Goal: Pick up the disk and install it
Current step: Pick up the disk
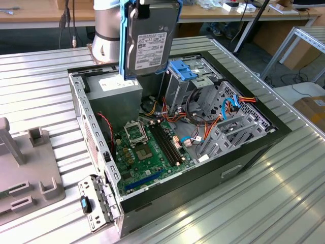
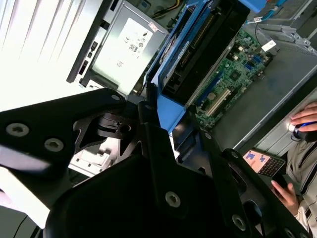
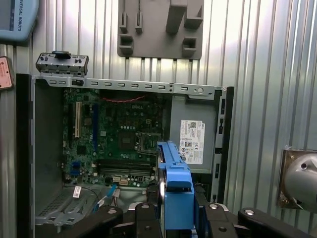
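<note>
Disk (image 1: 147, 38) hangs upright above the open computer case (image 1: 238, 168), the gripper (image 3: 176, 218) clamped on its blue frame. Installing it cleanly likely means squaring the frame with the drive cage (image 1: 190, 84) and avoiding the loose cables (image 1: 203, 127).

Clamps the disk (image 2: 203, 54) mid-frame in the black gripper (image 2: 166, 119), over a green motherboard (image 2: 233, 74), beside a grey labelled box (image 2: 124, 44).

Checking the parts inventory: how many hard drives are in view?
1: the disk, held upright by the end effector above the open computer case. The drive cage may hide others.
</note>
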Available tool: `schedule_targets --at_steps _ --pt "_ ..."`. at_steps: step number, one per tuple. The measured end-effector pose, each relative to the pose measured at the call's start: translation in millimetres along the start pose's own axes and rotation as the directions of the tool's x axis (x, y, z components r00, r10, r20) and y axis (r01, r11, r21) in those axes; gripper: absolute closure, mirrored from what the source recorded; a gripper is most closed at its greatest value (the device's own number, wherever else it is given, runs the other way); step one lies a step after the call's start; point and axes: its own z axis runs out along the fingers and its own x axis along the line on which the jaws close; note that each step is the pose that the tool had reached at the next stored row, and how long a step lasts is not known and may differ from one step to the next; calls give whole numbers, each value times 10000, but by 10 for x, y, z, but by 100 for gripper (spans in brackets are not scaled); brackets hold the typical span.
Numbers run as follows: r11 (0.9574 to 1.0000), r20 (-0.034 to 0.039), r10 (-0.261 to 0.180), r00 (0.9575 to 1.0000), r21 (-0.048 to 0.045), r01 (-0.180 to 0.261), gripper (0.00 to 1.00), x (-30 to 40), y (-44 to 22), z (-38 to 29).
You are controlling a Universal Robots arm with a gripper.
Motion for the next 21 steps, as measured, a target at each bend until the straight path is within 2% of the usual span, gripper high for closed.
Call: schedule_targets --at_steps 2,4,6,10,15,17,19,21 --pt "10000 -1 0 10000 -1 0 64 71 7 0" --pt "10000 3 0 10000 1 0 64 172 19 1" --pt "10000 7 1 10000 0 -1 64 221 24 0" --pt "10000 18 2 10000 1 -2 64 386 34 1" --pt "10000 18 1 10000 1 -1 64 541 41 4" --pt "10000 18 1 10000 1 -1 64 644 46 7" --pt "10000 19 1 10000 2 -1 64 678 49 9" --pt "10000 18 3 10000 1 -3 64 678 49 8"
